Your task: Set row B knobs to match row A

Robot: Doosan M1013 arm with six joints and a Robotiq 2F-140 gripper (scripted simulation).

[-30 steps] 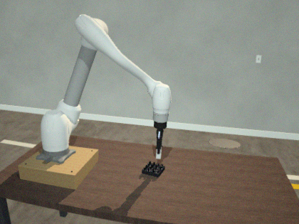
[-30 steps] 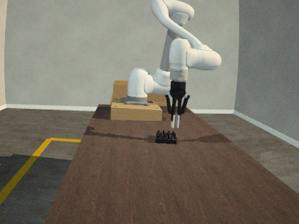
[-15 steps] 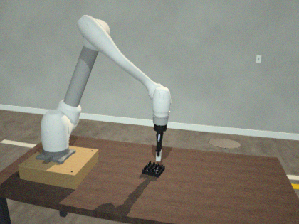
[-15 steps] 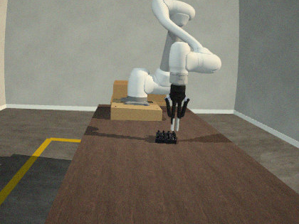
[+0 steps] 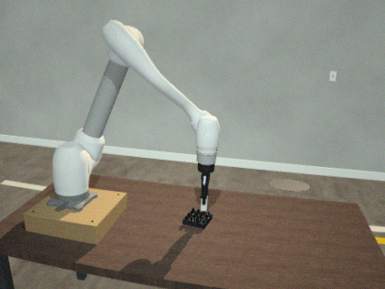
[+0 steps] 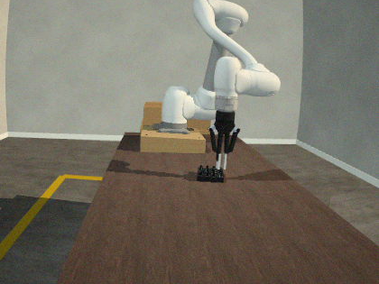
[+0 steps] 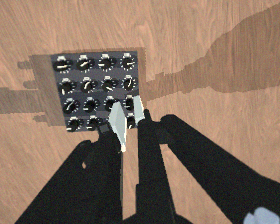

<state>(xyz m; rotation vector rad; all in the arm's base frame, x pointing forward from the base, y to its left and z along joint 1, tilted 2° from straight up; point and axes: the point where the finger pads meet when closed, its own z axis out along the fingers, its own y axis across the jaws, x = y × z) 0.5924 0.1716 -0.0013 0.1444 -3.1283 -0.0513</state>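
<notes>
I'm hanging point-down from the white arm (image 5: 151,70) (image 6: 226,37), my jaws (image 5: 203,204) (image 6: 221,162) standing nearly closed — a narrow gap between the pale fingertips, nothing in it. The knob box (image 5: 196,216) (image 6: 210,175) (image 7: 95,95) is sitting right beneath me on the brown table (image 5: 284,242) (image 6: 189,233) (image 7: 200,25) — and in the wrist view my fingertips are covering part of its knobs.
</notes>
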